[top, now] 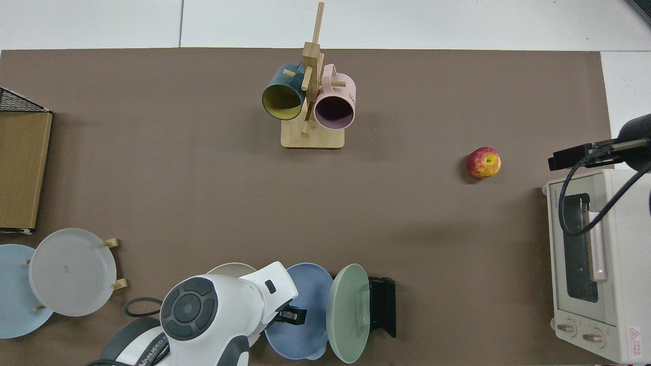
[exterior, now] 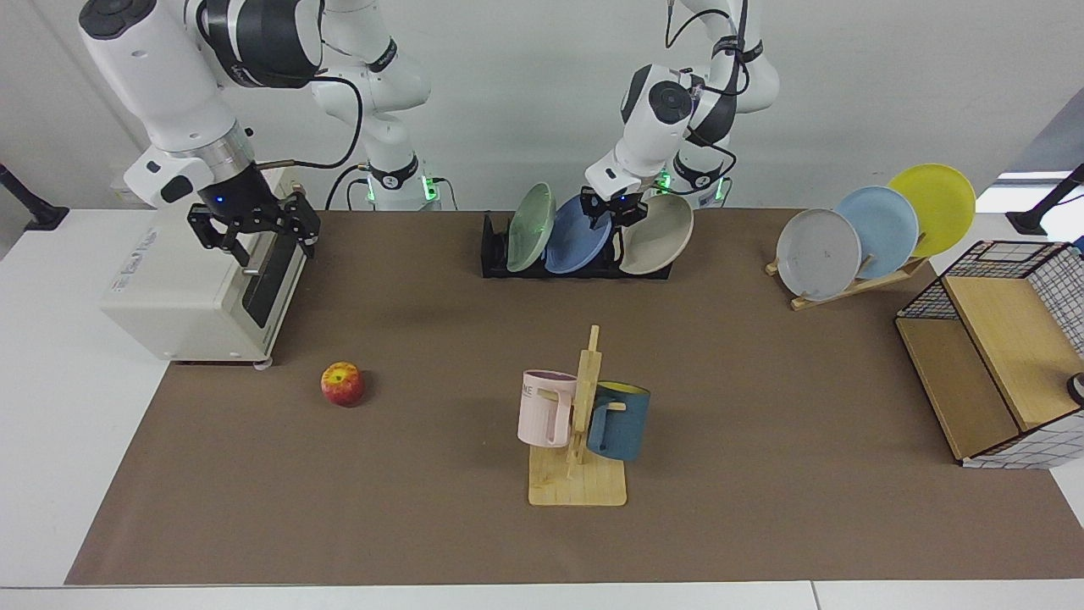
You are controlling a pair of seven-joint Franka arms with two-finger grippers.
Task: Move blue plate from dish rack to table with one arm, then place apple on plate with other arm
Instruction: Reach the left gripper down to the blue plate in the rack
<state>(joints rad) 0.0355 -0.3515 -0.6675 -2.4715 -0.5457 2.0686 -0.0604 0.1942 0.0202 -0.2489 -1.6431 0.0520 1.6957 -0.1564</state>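
Blue plate point(top: 305, 310) stands on edge in the dish rack point(top: 382, 306), between a green plate point(top: 347, 312) and a beige plate point(top: 231, 268). Left gripper point(top: 291, 316) at the blue plate's rim. Apple point(top: 484, 162) on the table point(top: 178, 178), near a toaster oven point(top: 597, 264).
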